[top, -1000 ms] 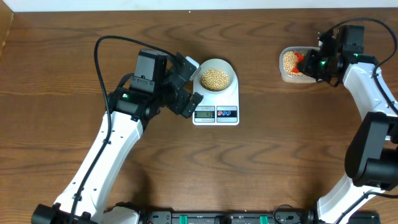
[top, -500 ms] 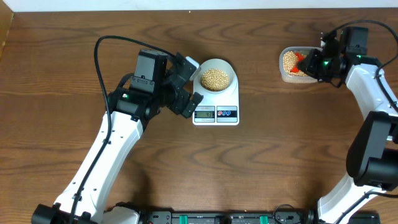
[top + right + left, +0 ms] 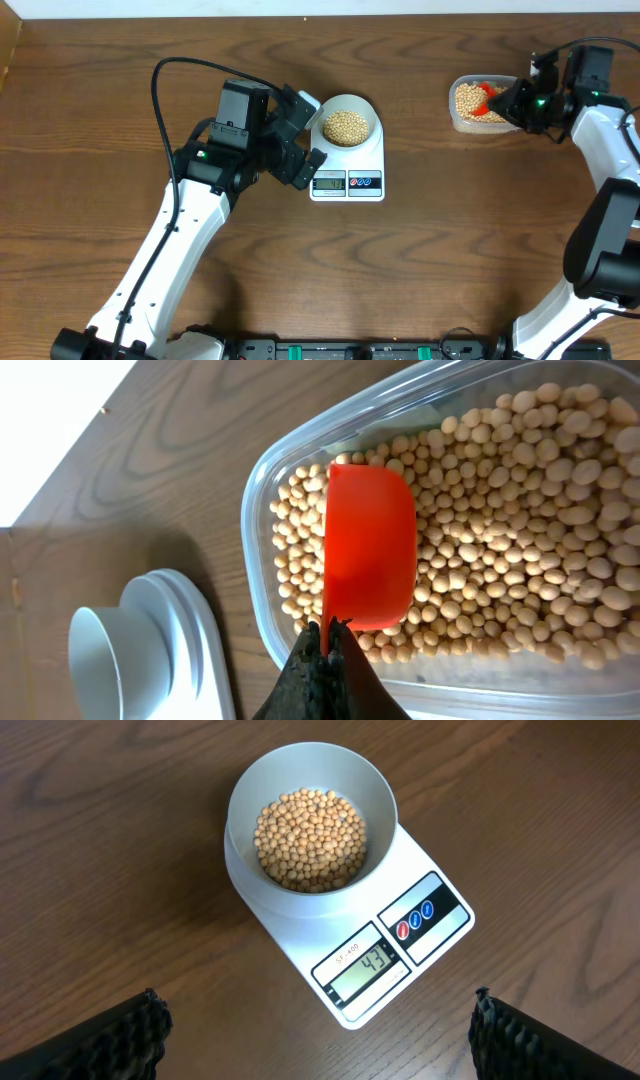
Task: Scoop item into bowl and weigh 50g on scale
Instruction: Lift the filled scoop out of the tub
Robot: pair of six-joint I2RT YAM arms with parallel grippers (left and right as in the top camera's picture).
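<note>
The pale bowl (image 3: 240, 795) stands on the white scale (image 3: 300, 935), holding a heap of tan beans (image 3: 310, 838); the display (image 3: 370, 965) reads 43. My left gripper (image 3: 320, 1045) hangs open just left of the scale (image 3: 347, 165), nothing between its fingers. At the far right, my right gripper (image 3: 328, 645) is shut on the handle of a red scoop (image 3: 370, 545). The scoop's cup sits among the beans (image 3: 500, 510) in a clear tub (image 3: 262, 595). From overhead the right gripper (image 3: 512, 100) is at the tub's right side (image 3: 478, 122).
The bowl (image 3: 105, 655) and scale (image 3: 195, 640) show at the lower left of the right wrist view. The table's back edge (image 3: 320, 14) runs close behind the tub. Bare wooden tabletop (image 3: 430, 260) lies between scale and tub.
My right arm has drawn back a little to the right, with the red scoop still in the tub. The left arm, bowl and scale have not moved.
</note>
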